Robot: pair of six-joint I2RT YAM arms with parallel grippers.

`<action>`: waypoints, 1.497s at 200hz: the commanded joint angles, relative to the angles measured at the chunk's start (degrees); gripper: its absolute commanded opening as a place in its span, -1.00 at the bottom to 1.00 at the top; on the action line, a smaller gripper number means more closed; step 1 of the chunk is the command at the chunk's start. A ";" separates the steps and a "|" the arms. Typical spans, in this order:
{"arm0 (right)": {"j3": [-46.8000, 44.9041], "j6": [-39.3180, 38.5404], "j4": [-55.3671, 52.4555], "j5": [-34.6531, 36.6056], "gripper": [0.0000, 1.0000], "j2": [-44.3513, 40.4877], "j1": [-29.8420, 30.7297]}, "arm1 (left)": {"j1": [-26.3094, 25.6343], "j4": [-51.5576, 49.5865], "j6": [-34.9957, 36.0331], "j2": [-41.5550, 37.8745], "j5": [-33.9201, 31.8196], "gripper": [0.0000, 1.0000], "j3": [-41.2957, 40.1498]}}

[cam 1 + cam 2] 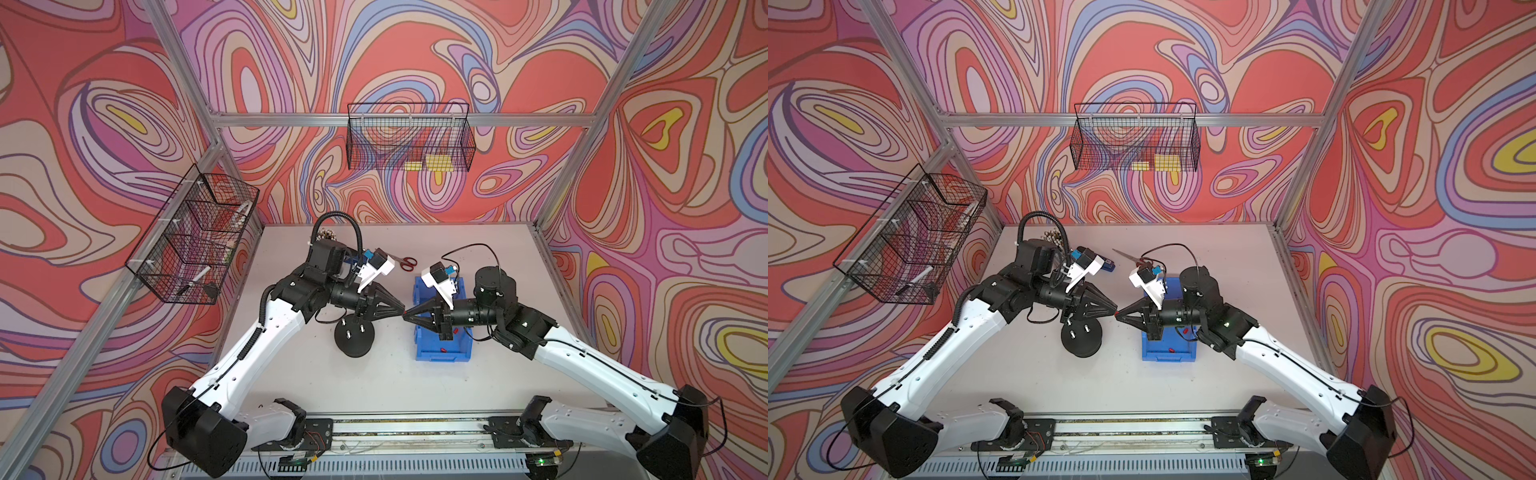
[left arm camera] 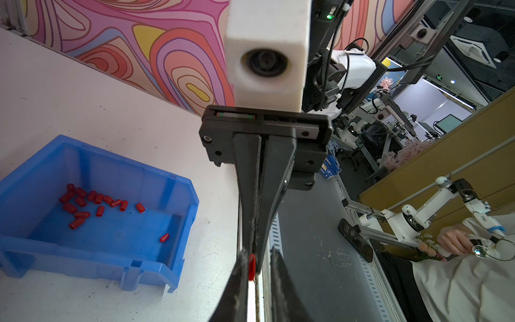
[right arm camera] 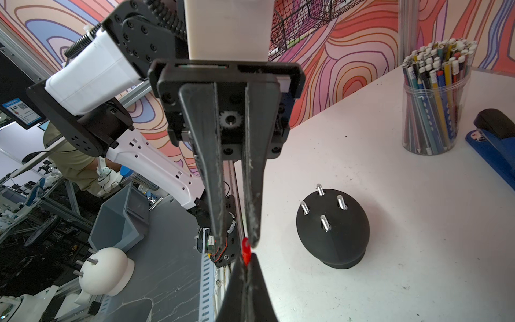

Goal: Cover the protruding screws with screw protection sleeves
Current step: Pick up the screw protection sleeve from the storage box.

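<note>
**Step in hand:** a handover, at mid-frame in both top views.

**Grippers:** The right gripper (image 1: 406, 323) is clenched on a single red sleeve (image 3: 245, 249), which juts out from its tips. The left gripper (image 3: 237, 240) faces it tip to tip with its jaws parted. The sleeve sits in that gap, hard against one finger, and is not yet pinched from both sides.

**Judgement:** The receiving jaws should close square on the sleeve's body and leave its open end clear before the right gripper lets go. A hold on the very end, or a release too soon, would likely drop so small a cap. I cannot tell which way the open end faces.

**Task items:**
- The protruding screws (image 3: 325, 223), four in number and all bare, stand on the black base (image 1: 355, 340). In a top view the base lies just below and left of the meeting tips.
- The spare sleeves (image 2: 83, 200) lie loose in the blue bin (image 1: 440, 357), right of centre in that view.
</note>
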 commanded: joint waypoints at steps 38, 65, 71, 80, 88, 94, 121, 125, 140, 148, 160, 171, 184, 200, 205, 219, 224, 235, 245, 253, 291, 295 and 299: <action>-0.61 -0.21 0.02 0.92 -1.00 -1.38 0.08 | 0.45 -2.46 2.17 1.42 0.32 -0.57 0.50; -0.61 -0.24 -0.06 0.93 -1.00 -1.33 0.14 | 0.43 -2.85 2.50 1.64 0.58 -0.69 0.77; -0.63 -0.24 -0.08 0.94 -1.00 -1.39 0.08 | 0.40 -2.87 2.60 1.64 0.81 -0.75 0.69; -0.72 -0.24 -0.08 1.01 -1.00 -1.45 0.19 | 0.42 -2.91 2.75 1.60 0.94 -0.86 0.76; -0.72 -0.24 -0.03 1.08 -1.00 -1.48 0.12 | 0.42 -3.00 2.73 1.53 1.03 -0.97 0.78; -0.72 -0.24 -0.04 1.10 -1.00 -1.42 0.12 | 0.45 -2.85 2.84 1.47 1.11 -1.00 0.77; -0.63 -0.16 0.09 1.10 -1.00 -1.30 0.11 | 0.44 -2.21 2.39 1.24 0.86 -1.00 0.60; -0.63 -0.08 0.17 1.10 -1.00 -1.20 0.13 | 0.45 -2.04 2.27 1.20 0.88 -1.00 0.52; -0.54 0.02 0.19 1.19 -1.00 -1.03 0.17 | 0.45 -0.65 1.14 0.96 0.86 -1.00 0.02; -0.42 0.06 0.28 1.36 -1.00 -0.87 0.12 | 0.43 0.78 -0.13 0.62 0.86 -1.00 -0.53; -0.28 0.28 0.36 1.75 -1.00 -0.73 0.07 | 0.42 3.65 -2.03 0.01 0.76 -1.00 -1.66; -0.20 0.29 0.53 2.08 -1.00 -0.64 0.16 | 0.44 6.30 -3.97 -0.82 0.59 -1.00 -2.74; -0.10 0.29 0.62 2.37 -1.00 -0.60 0.10 | 0.43 8.25 -5.07 -1.72 0.27 -1.00 -3.72; -0.06 0.29 0.71 2.57 -1.00 -0.47 0.12 | 0.42 9.59 -5.90 -2.44 -0.27 -1.00 -4.46; -0.08 0.29 0.73 2.66 -1.00 -0.51 0.10 | 0.43 9.63 -5.83 -2.49 -0.29 -1.00 -4.48; -0.03 0.29 0.71 2.94 -1.00 -0.60 0.12 | 0.40 9.65 -5.99 -2.50 -0.40 -1.00 -4.45; -0.06 0.29 0.68 3.08 -1.00 -0.58 0.10 | 0.44 9.66 -6.01 -2.49 -0.35 -1.00 -4.40; -0.03 0.29 0.64 3.12 -1.00 -0.60 0.09 | 0.36 9.68 -6.10 -2.49 -0.44 -1.00 -4.39; -0.01 0.29 0.63 3.21 -1.00 -0.51 0.11 | 0.37 9.72 -6.08 -2.58 -0.54 -1.00 -4.48; -0.01 0.34 0.62 3.38 -1.00 -0.44 0.13 | 0.44 9.94 -6.24 -2.63 -0.53 -1.00 -4.54; -0.01 0.36 0.62 3.21 -1.00 -0.46 0.12 | 0.43 9.72 -6.29 -2.31 1.21 -0.88 -4.36; 0.03 0.32 0.62 3.12 -1.00 -0.51 0.14 | 0.37 9.25 -6.06 -2.16 1.21 -0.66 -4.12; -0.01 0.37 0.62 3.12 -1.00 -0.51 0.17 | 0.42 8.84 -5.81 -1.97 1.47 -0.55 -3.94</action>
